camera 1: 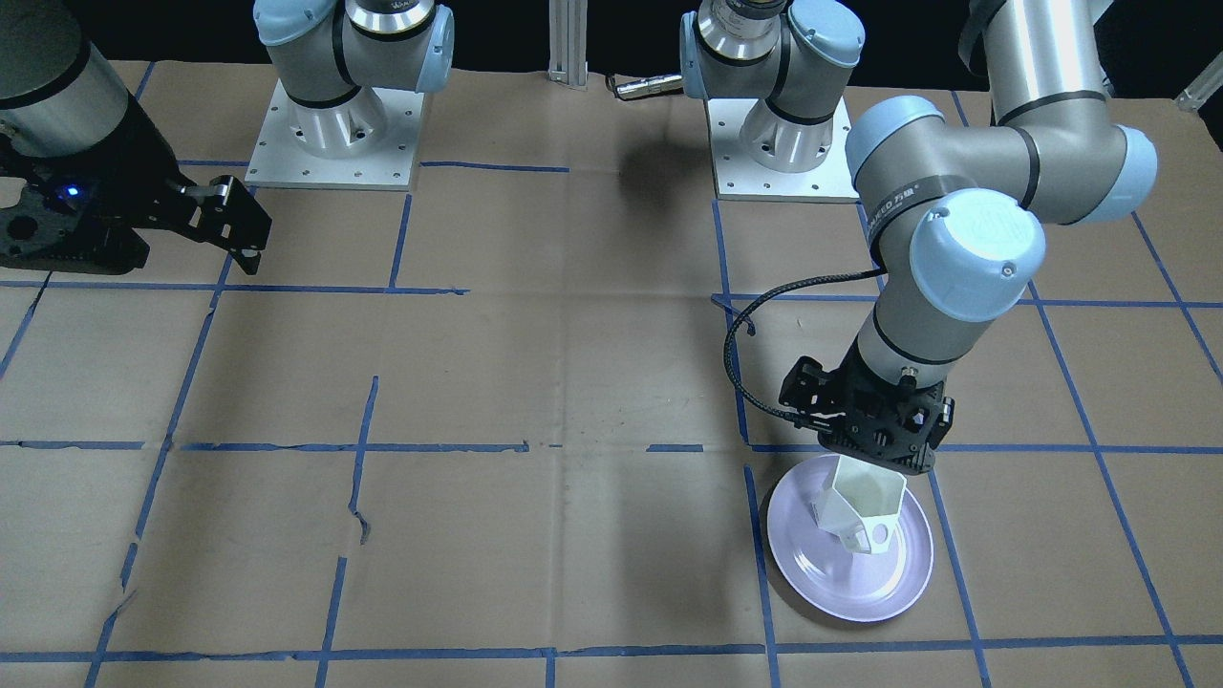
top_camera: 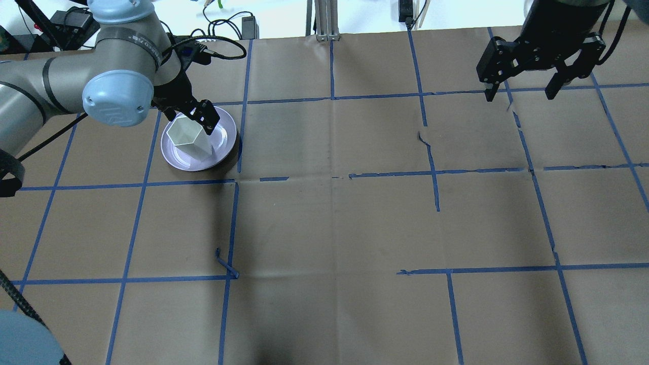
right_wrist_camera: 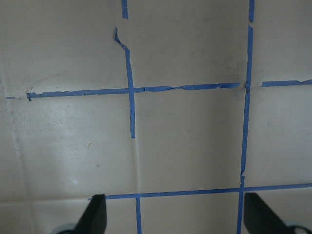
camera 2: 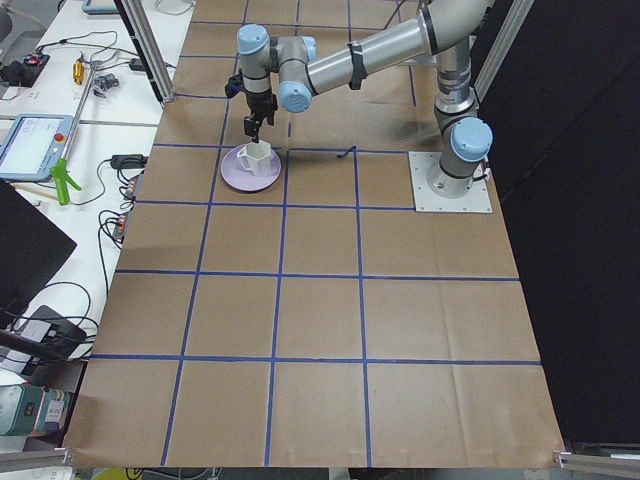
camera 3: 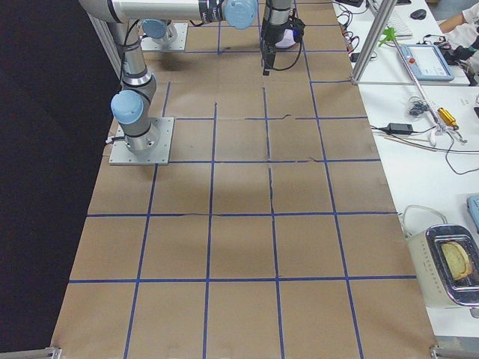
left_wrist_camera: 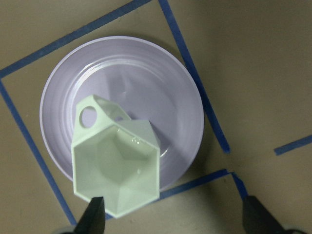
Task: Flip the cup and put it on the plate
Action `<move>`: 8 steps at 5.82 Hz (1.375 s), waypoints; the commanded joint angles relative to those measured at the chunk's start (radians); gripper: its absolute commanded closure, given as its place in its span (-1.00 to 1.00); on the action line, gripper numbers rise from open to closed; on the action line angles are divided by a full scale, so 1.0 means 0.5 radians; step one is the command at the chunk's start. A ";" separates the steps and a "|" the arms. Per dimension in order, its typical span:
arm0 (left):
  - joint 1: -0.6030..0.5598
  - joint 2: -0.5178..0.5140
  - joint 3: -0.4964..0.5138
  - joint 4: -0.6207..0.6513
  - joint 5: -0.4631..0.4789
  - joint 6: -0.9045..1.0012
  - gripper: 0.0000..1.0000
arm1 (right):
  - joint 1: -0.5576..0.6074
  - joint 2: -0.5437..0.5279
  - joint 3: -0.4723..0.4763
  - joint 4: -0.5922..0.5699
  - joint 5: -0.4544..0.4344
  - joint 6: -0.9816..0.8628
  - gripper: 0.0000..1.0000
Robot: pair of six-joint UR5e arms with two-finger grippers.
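Front-facing view: left gripper (camera 1: 874,457) well above the plate (camera 1: 812,569), cup (camera 1: 863,506) beneath it, mouth up, handle toward the camera. Overhead view: small white faceted cup with hexagonal rim, upright on the glossy pale lavender plate; right gripper (top_camera: 521,93) well apart, wide open, holding nothing. Left side view: cup apparently standing on the plate, directly below the left gripper. Left wrist view: fingers (left_wrist_camera: 93,217) spread far wider than the cup, gripping nothing, one tip next to the rim in the image, contact not discernible. Judged step: flip done, placement at or past the point of release. Next move, by judgement: a straight upward retreat, clear of the rim and the thin loop handle.
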 commanded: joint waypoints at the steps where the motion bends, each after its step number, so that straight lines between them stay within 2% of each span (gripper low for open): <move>1: -0.056 0.250 0.031 -0.283 -0.122 -0.417 -0.97 | 0.000 0.000 0.000 0.000 0.000 0.000 -1.00; 4: -0.169 0.410 0.209 -0.635 -0.123 -0.627 -0.97 | 0.000 0.000 0.000 0.000 0.000 0.000 -1.00; 8: -0.142 0.414 0.206 -0.676 -0.111 -0.628 -0.97 | 0.000 0.000 0.000 0.000 0.000 0.000 -1.00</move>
